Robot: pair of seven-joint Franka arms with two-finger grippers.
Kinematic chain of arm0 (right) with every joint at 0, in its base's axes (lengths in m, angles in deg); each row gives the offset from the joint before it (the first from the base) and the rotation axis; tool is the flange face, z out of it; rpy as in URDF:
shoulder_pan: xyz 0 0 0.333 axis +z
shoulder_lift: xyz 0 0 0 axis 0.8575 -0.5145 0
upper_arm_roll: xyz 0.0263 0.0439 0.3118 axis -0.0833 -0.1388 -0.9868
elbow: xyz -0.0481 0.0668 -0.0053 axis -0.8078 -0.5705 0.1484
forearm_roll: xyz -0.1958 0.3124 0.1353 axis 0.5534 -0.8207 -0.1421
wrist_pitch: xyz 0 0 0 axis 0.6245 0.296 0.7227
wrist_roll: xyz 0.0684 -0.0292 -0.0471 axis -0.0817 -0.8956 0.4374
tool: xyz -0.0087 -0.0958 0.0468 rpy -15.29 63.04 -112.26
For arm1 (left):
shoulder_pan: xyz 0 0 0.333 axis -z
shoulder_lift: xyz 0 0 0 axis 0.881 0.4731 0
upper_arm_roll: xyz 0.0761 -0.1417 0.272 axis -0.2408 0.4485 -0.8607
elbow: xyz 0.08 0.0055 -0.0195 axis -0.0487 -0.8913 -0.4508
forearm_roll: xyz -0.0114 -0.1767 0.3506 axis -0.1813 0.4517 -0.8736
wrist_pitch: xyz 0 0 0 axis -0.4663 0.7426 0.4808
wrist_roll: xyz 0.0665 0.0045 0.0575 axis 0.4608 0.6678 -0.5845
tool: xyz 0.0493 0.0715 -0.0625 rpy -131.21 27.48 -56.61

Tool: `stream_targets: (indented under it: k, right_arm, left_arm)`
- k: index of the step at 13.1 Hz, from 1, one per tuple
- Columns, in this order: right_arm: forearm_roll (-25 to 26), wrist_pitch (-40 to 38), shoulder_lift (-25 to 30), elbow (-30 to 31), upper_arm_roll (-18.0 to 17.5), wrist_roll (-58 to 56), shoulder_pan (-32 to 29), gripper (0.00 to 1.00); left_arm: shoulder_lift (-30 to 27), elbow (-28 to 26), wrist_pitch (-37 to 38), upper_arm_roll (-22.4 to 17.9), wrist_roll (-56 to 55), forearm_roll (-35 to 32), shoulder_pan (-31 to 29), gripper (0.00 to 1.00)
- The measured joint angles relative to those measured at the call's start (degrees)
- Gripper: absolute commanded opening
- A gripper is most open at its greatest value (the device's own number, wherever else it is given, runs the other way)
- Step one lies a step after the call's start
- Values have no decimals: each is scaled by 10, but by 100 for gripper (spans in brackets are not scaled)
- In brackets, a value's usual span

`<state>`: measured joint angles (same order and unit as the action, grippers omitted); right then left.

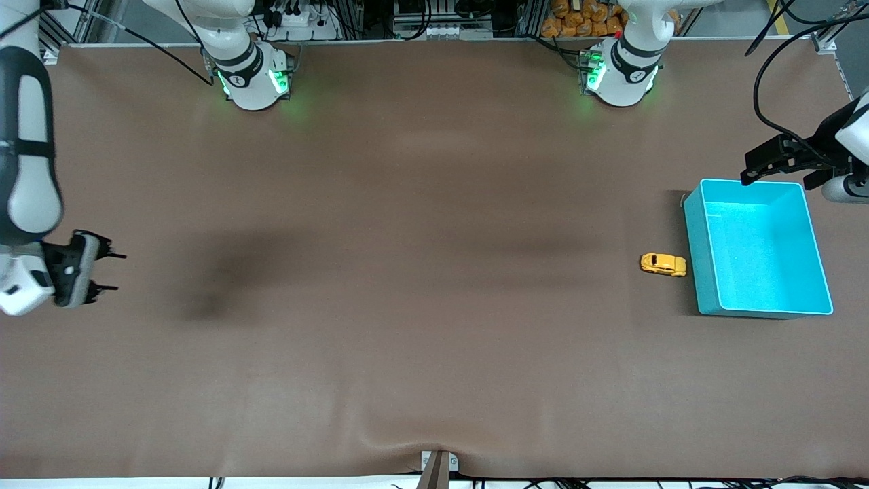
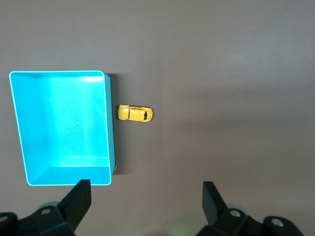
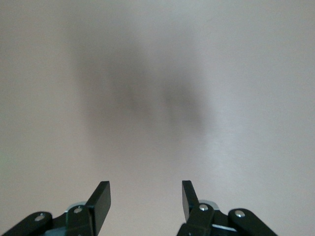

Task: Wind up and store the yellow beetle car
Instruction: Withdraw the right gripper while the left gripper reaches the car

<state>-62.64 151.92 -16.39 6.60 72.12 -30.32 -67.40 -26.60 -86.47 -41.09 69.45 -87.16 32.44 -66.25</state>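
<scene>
One yellow toy car [image 1: 663, 264], rounded body with dark windows, standing on its wheels on the brown worktop [image 1: 407, 305], just beside the long wall of the bin that faces the right arm's end of the worktop; a narrow gap shows between car and wall, and the car lies lengthwise pointing at that wall. One teal bin [image 1: 692, 238], rectangular, open-topped, nothing visible inside it, set at the left arm's end of the worktop; in the left wrist view the bin [image 2: 110, 123] and the car [image 2: 135, 113] both show whole, side by side. Two arms, two claws. Left claw [image 1: 750, 173]: held in the air over the bin's corner farthest from the front camera, fingers spread wide with nothing between them; in its own wrist view the left claw [image 2: 146, 196] shows only the two dark fingertips, the rest cut off by the picture's edge. Right claw [image 1: 115, 272]: well apart from the bin, in the air over bare worktop at the right arm's end, fingers parted about halfway and holding nothing; the arm is moving, partly cut off at the picture's edge. In the right wrist view the right claw [image 3: 146, 199] shows over plain worktop with a soft shadow only. Details of the car's underside and wheels are too small to make out.
</scene>
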Motion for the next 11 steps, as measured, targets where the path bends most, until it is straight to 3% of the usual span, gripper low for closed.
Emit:
stream_targets:
  k: [3, 8, 11]
  right_arm:
    - [-2, -13, 13, -51, -7, 72, 17, 68]
    - [-22, -18, 44, -83, -7, 135, 31, 68]
    - [-30, -40, 82, -88, -7, 209, 41, 78]
  left_arm:
    - [3, -1, 0, -1, 0, 0, -2, 100]
    - [34, -4, 0, -3, -3, -4, -2, 100]
    - [68, -6, -11, -3, -58, -24, -1, 100]
